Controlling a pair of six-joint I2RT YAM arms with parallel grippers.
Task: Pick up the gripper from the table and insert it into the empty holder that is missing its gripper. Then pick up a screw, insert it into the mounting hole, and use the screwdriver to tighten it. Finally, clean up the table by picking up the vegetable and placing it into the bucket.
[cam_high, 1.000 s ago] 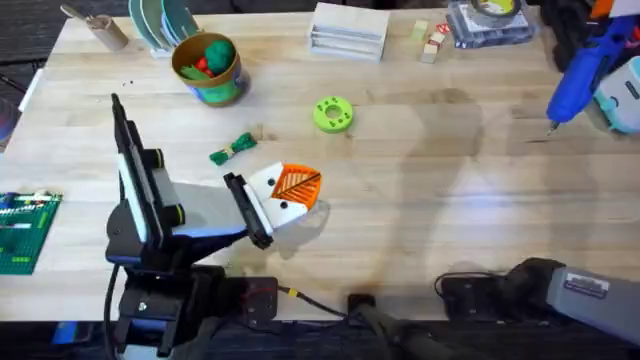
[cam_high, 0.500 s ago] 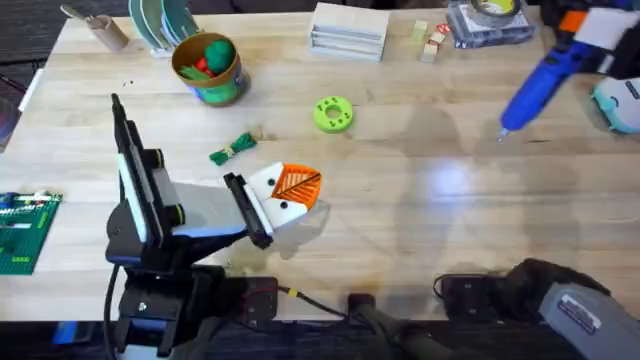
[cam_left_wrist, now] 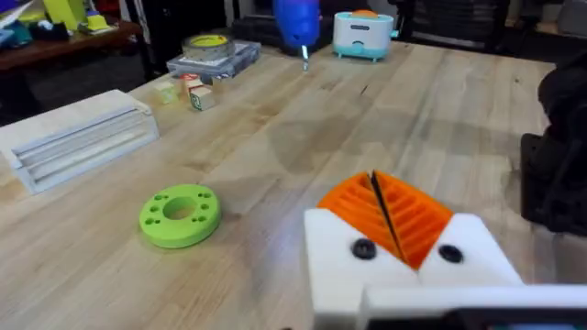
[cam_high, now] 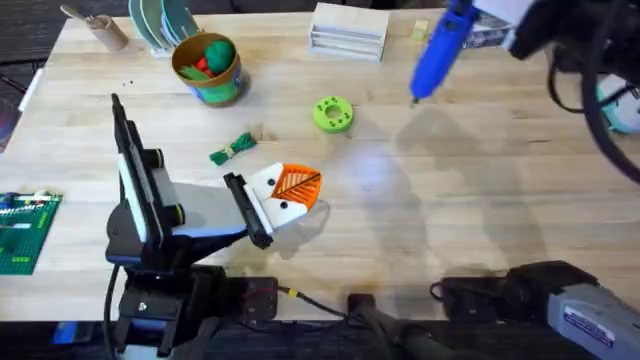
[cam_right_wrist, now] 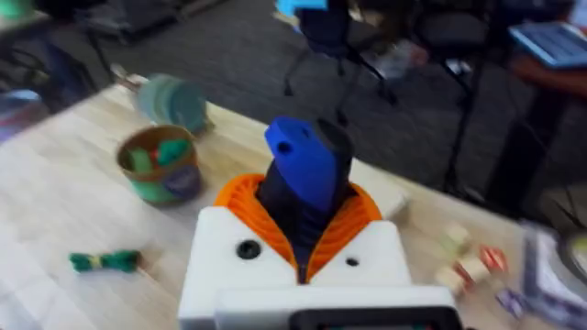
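While clamping screwdriver (cam_right_wrist: 303, 179) between orange pads, right gripper (cam_right_wrist: 298, 238) hanging above table (cam_high: 450, 220), bit pointing down. Left gripper (cam_high: 285, 192) resting closed, orange pads meeting. Vegetable (cam_high: 232, 149) lying just beside left gripper; bucket (cam_high: 207, 70) sitting farther beyond.

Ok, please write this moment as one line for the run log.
right tool: shut on screwdriver, in the air over the table | left tool: shut, empty | vegetable: on table, outside bucket

Was bright and even, with soft gray shadows on the table (cam_high: 450, 200), a shiny patch, and blur in the right wrist view.
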